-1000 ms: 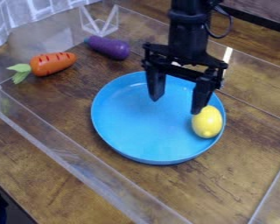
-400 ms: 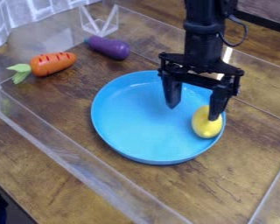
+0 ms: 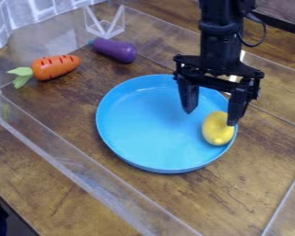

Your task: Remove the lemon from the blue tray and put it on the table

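Note:
The lemon (image 3: 217,130), small and bright yellow, lies inside the blue tray (image 3: 144,129) against its right rim. My gripper (image 3: 216,106) hangs open directly above the lemon, black fingers pointing down. One finger stands over the tray floor to the lemon's left, the other at the lemon's upper right edge. Nothing is gripped. The tray rests on the dark wood table (image 3: 64,184).
An orange carrot (image 3: 54,65) lies at the left and a purple eggplant (image 3: 113,49) at the back, both outside the tray. A clear sheet edge runs along the table's front left.
The gripper has shifted right and slightly down, from over the tray's middle-right to straddling the lemon. Its jaws stayed open; the lemon has not moved.

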### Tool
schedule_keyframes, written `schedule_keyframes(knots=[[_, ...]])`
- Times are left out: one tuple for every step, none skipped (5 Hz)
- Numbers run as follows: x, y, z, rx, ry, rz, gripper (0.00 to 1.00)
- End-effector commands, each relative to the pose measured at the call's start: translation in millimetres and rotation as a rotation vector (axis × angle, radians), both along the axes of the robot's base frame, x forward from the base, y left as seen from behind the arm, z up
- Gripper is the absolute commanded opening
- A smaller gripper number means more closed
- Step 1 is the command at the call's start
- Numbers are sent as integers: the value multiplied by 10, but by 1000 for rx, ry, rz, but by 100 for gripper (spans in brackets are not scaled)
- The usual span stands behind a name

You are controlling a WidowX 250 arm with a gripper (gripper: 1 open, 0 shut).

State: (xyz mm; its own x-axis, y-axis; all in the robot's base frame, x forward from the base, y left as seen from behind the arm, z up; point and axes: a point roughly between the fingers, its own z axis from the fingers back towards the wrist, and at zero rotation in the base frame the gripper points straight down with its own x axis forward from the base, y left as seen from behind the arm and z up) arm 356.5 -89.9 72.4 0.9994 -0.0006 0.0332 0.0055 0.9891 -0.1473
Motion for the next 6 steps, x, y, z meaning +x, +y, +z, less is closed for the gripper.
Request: schedule_keyframes(knots=[[104, -114, 234, -21, -89, -28, 100], [117, -128, 254, -24, -100, -31, 100], [127, -138, 270, -26, -107, -34, 100], [122, -145, 289, -26, -110, -32, 100], [129, -144, 253, -26, -104, -23, 100], [110, -114, 245, -25, -100, -19, 100]])
